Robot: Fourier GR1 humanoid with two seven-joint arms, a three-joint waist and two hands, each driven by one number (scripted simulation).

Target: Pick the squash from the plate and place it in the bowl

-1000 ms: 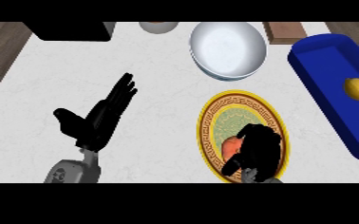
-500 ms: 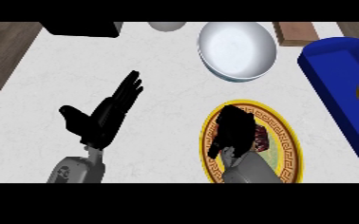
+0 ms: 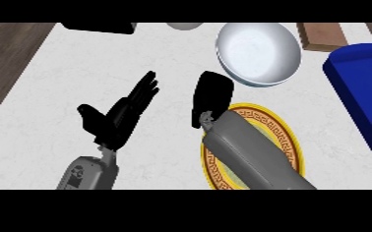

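Note:
My right hand [image 3: 212, 97] hangs over the counter just past the upper left rim of the yellow-rimmed plate [image 3: 285, 133], left of and below the white bowl [image 3: 259, 54]. Its fingers are curled downward, and the squash is hidden from view; no part of it shows. My right forearm covers most of the plate, and the bare part holds no squash. The bowl at the upper right looks empty. At the lower left, my left hand [image 3: 120, 114] rests open, fingers up.
A large blue object [image 3: 352, 91] fills the right edge next to the plate and bowl. A brown block [image 3: 320, 34] lies behind the bowl, a black object [image 3: 98, 27] and a small grey item [image 3: 185, 25] at the back. Dark wood borders the counter's left edge [image 3: 18, 59].
My right hand has risen from the plate's middle and moved up and left, past the rim. The orange squash seen beside it earlier no longer shows. The left hand stays as before.

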